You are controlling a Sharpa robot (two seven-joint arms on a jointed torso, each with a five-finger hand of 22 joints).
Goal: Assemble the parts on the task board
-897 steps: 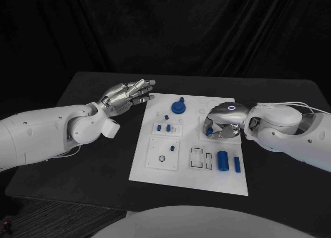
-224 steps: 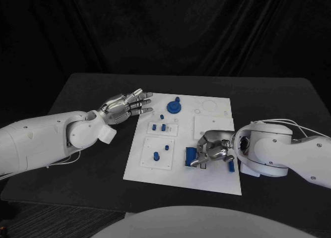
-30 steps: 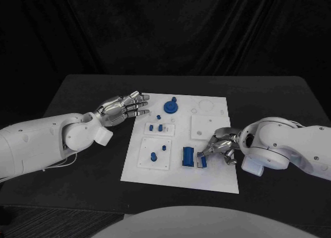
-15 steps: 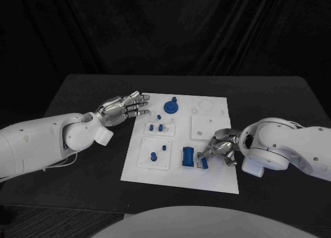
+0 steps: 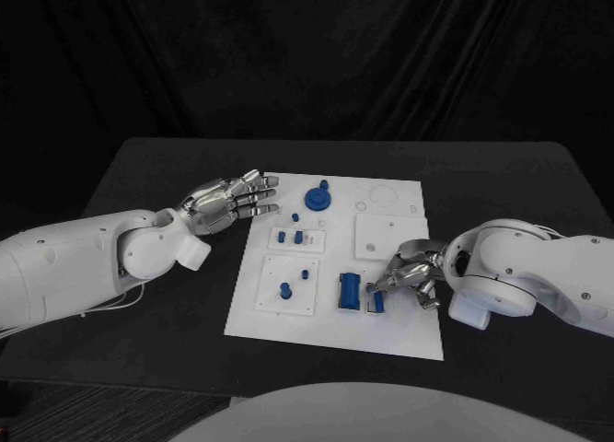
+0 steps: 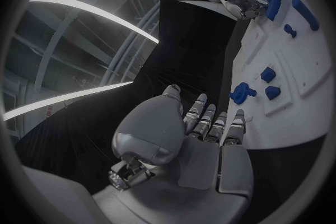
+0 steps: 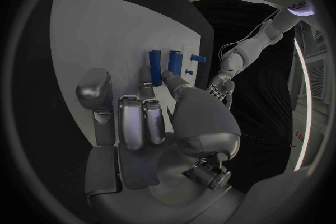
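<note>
On a black table (image 5: pixel 161 304) lies the white task board (image 5: pixel 387 336), its near strip bare; just beyond that strip, at the board's middle, a large blue cylinder (image 5: pixel 348 291) lies in its outlined seat, and the right hand (image 5: pixel 406 279) bends over the slot beside it, its fingers (image 5: pixel 387 287) curled onto a second, slimmer blue part (image 5: pixel 375 299), though whether they pinch it or only press it cannot be told; to the left a raised white tile carries a blue block (image 5: pixel 283 293) and a small blue peg (image 5: pixel 307 273); farther on, a smaller tile holds two short blue pegs (image 5: pixel 289 237); at the far edge stands a round blue knob (image 5: pixel 316 197); the left hand (image 5: pixel 231 200) hovers beside the board's far left edge, fingers loosely spread, holding nothing; most pieces seem seated, and the job looks nearly done.
</note>
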